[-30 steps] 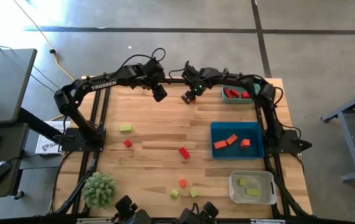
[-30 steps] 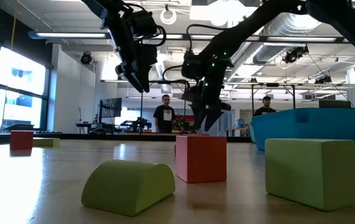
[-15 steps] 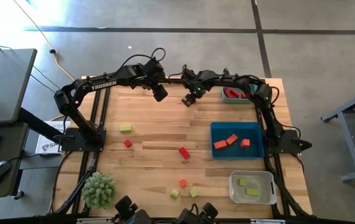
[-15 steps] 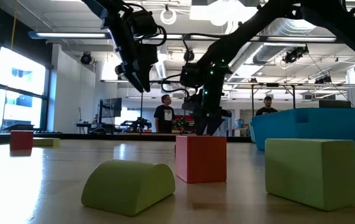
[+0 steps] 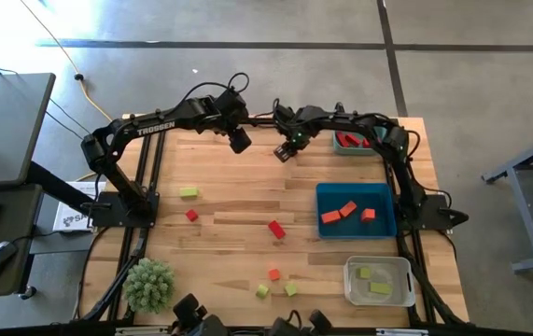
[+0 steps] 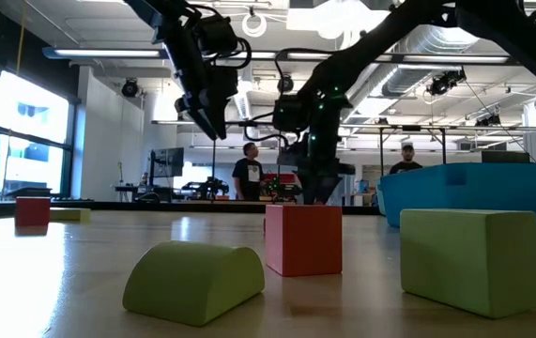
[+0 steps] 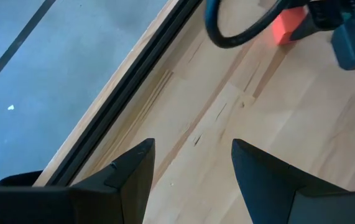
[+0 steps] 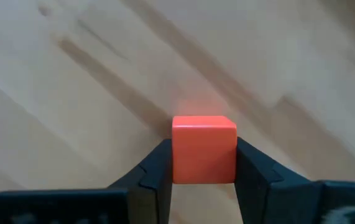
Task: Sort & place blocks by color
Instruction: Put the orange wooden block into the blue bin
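Observation:
My right gripper (image 5: 285,150) is near the table's far edge, shut on a small orange cube (image 8: 204,149). In the left wrist view the cube (image 7: 287,25) shows beside the right gripper's fingers. My left gripper (image 5: 239,141) hovers open just left of it, above bare wood (image 7: 193,158), touching nothing. Loose blocks lie flat on the table: yellow-green (image 5: 189,192), red (image 5: 191,216), red (image 5: 276,229), orange (image 5: 273,274), and two yellow-green (image 5: 262,291) (image 5: 290,289). My right gripper pinches the orange cube by two opposite side faces (image 8: 176,155), one finger (image 8: 155,168) on each. The fingers come from above, pointing down. The cube is upright between the fingertips and looks to sit on or just above the wood; which, I cannot tell.
A teal bin with red blocks (image 5: 341,147) stands right of my right gripper. A blue bin with orange blocks (image 5: 383,191) and a clear bin with yellow-green blocks (image 5: 352,271) line the right edge. A spiky green plant ball (image 5: 148,285) sits near-left. People stand beyond the table (image 6: 249,174).
My right gripper has sunk a little toward the table and shut: in the low view its spread fingers have come together, on the orange cube. My left arm has kept still.

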Tool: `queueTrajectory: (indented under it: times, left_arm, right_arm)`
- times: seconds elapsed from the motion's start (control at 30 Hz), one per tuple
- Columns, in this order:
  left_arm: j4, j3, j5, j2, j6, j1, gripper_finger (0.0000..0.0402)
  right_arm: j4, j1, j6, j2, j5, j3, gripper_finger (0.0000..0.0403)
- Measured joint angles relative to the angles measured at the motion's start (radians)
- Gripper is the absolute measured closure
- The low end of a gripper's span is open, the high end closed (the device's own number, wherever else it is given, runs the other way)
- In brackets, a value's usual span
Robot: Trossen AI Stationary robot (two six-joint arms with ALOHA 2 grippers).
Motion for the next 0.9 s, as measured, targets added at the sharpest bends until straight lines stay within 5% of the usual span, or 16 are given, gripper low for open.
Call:
queueTrajectory:
  times: [0.3,0.9]
  left_arm:
    - [0.001,0.0,-0.001,0.0,0.055,0.0,0.02]
    - [0.01,0.0,0.002,0.0,0.116,-0.008,0.02]
  right_arm:
    - [-0.116,0.089,0.146,-0.093,0.037,-0.002,0.0297]
    - [-0.465,0.388,0.607,-0.274,0.289,-0.002,0.0297]
